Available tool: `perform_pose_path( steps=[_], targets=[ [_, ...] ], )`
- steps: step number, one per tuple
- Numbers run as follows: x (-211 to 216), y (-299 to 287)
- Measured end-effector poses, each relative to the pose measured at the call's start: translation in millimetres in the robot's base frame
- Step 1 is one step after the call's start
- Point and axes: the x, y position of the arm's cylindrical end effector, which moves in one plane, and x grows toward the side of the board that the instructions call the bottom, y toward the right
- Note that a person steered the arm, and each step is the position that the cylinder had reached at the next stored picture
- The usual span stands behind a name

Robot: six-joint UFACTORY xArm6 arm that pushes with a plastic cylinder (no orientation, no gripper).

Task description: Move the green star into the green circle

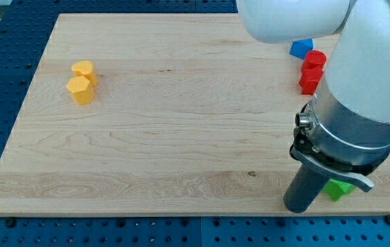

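Observation:
A green block (338, 189) lies at the view's bottom right, mostly hidden behind the arm; its shape cannot be made out. My dark rod comes down just left of it, and my tip (297, 208) rests near the board's bottom edge, close to the green block's left side. I cannot tell whether they touch. No second green block shows in the view.
Two yellow blocks (81, 81) sit together at the view's upper left. Two red blocks (311, 71) and a blue block (301, 48) sit at the upper right, partly behind the arm. The arm's white body (373, 62) covers the board's right side.

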Motion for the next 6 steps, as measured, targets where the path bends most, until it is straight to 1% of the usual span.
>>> perform_pose_path(
  steps=[2, 6],
  targets=[
    [-12, 5],
    [-21, 31]
  ],
)
